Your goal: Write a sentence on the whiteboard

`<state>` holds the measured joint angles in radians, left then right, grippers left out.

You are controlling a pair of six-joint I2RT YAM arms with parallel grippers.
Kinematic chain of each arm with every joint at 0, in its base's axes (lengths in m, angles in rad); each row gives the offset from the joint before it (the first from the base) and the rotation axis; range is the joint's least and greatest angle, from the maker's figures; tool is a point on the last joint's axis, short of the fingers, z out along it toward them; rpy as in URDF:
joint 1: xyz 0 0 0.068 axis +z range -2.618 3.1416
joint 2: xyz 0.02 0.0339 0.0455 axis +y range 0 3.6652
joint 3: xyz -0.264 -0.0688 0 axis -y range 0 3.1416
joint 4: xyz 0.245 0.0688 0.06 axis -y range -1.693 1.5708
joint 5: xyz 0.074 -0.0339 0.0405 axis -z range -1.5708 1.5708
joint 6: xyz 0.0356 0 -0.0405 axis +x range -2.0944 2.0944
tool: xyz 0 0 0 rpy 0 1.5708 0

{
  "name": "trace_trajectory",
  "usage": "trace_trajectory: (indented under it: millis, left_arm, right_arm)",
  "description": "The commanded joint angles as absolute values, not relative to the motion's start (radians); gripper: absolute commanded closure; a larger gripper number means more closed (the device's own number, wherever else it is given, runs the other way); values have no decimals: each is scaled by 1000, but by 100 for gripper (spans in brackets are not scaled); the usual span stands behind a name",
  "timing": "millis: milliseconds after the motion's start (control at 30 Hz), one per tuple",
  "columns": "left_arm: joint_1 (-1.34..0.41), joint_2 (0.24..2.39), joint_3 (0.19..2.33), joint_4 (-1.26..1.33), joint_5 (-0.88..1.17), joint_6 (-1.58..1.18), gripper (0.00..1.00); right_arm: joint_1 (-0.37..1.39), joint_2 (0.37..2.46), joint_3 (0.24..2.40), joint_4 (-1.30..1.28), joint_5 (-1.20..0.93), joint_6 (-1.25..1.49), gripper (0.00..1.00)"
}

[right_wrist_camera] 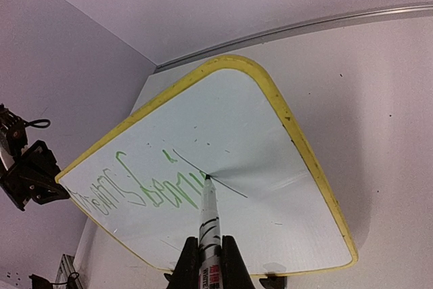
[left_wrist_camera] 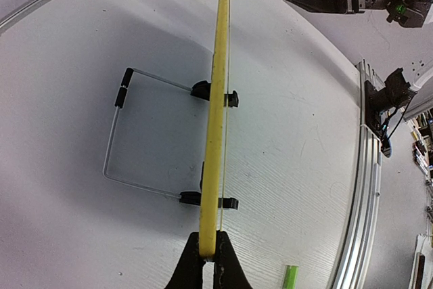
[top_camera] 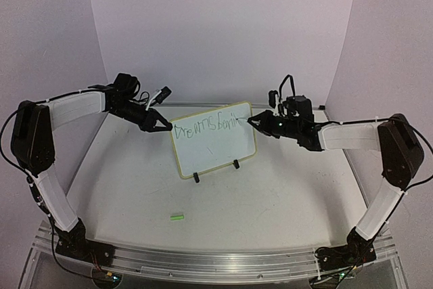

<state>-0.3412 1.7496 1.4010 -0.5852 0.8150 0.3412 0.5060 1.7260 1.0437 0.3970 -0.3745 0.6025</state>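
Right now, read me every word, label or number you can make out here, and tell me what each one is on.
"Dreams begin", roughly: the sentence, green handwriting on the whiteboard; the last letters are scrawled and uncertain.
Printed label on the marker held in the right gripper: too blurred and cut off to read.
No other text is legible in any view.

A fixed camera looked down from above and behind both arm bases, taking in the whole table [top_camera: 135,187] and the front of the whiteboard [top_camera: 216,150]. The left wrist camera sighted close along the board's yellow edge; the right wrist camera peered down its marker [right_wrist_camera: 209,216] at the written face. All three shared the board.
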Motion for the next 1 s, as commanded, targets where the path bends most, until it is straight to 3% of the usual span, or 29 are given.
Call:
trace_trajectory:
  millis: [0, 967]
  left_arm:
    - [-353, 1740, 1406, -646, 759, 377, 100]
    - [-353, 1737, 1405, -644, 758, 376, 100]
  right_arm:
    - [505, 1698, 1083, 441, -325, 606, 100]
    - [505, 1673, 995, 437, -327, 617, 100]
